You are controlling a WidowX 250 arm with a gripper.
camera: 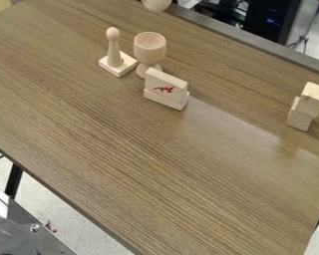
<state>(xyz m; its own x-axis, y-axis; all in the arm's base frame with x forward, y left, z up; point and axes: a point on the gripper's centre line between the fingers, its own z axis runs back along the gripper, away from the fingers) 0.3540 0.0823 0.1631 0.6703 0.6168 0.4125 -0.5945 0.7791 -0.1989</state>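
Block bears red mark — goblet stands behind.

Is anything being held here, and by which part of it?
Nothing seen is held: the wooden goblet, marked block and knobbed peg stand untouched on the table.

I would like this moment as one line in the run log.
wooden goblet: upright, behind red-marked block | square-based peg: upright, image-left of goblet | plain wooden blocks: together, image-right on table

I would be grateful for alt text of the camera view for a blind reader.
On a wood-grain table stand a pale wooden goblet, a knobbed peg on a square base beside it, a red-marked block in front, and two stacked blocks at right.
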